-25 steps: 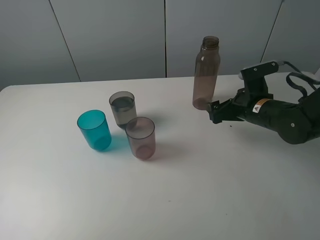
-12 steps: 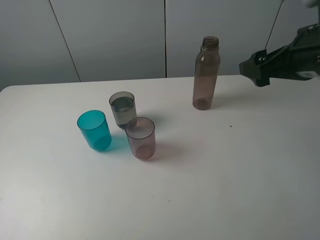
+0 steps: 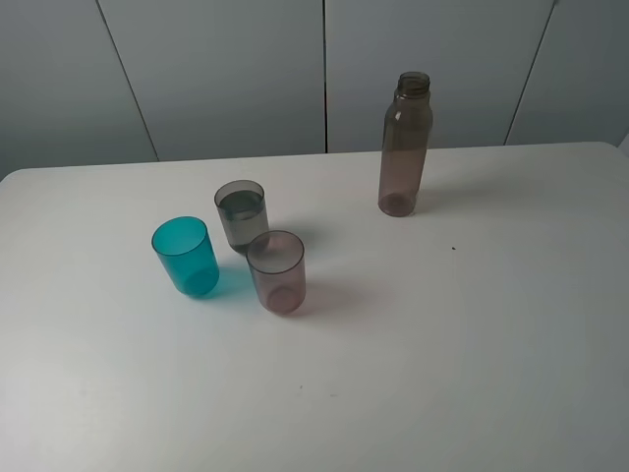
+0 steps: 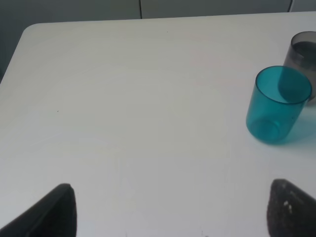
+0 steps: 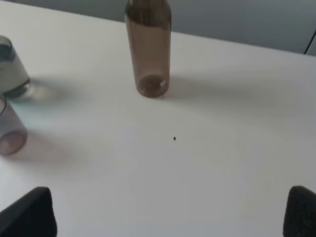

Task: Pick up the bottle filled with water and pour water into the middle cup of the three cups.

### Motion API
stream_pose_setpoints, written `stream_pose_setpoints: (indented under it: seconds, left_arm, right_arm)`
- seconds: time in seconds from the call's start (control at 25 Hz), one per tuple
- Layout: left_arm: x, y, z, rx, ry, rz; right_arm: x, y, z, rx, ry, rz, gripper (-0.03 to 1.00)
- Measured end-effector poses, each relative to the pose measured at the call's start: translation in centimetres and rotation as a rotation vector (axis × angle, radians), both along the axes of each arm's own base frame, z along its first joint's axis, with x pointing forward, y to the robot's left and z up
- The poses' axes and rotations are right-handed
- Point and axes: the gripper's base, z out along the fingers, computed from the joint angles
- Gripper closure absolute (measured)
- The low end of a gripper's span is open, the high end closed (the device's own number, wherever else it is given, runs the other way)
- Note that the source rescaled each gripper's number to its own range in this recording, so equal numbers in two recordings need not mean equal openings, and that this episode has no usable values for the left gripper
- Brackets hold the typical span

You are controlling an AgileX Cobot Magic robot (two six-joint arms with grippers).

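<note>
Bottle (image 3: 405, 145) standing upright, alone, well right of middle cup (image 3: 241, 213), which is showing water. Right gripper (image 5: 168, 217), beside bottle a second ago, now pulled away, jaws spread wide, carrying nothing. Pouring looking finished.

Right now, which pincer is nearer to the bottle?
Right. The right pincer faces the upright bottle across bare table; the left pincer sits beyond the teal cup, farther off.
</note>
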Motion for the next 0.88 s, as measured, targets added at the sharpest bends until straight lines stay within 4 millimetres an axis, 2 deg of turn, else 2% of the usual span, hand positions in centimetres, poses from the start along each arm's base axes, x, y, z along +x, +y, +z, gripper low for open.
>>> stream_pose_setpoints:
  seconds: [0.12, 0.4, 0.52, 0.64, 0.88]
  left_arm:
    - [0.0, 0.0, 0.0, 0.0, 0.0, 0.0]
    - [0.0, 0.0, 0.0, 0.002, 0.0, -0.001]
    - [0.0, 0.0, 0.0, 0.002, 0.0, -0.001]
    - [0.0, 0.0, 0.0, 0.003, 0.0, -0.002]
    - [0.0, 0.0, 0.0, 0.006, 0.0, -0.003]
  right_arm:
    - [-2.8, -0.8, -0.8, -0.001, 0.002, 0.001, -0.03]
    - [-6.5, -1.8, -3.5, 0.035, -0.114, 0.003, -0.03]
    - [-7.1, -2.0, -4.7, 0.045, -0.142, 0.002, -0.03]
    - [-6.6, -1.9, -5.7, 0.057, -0.126, -0.006, -0.03]
    - [-6.4, -1.8, -5.8, 0.09, -0.136, -0.023, -0.03]
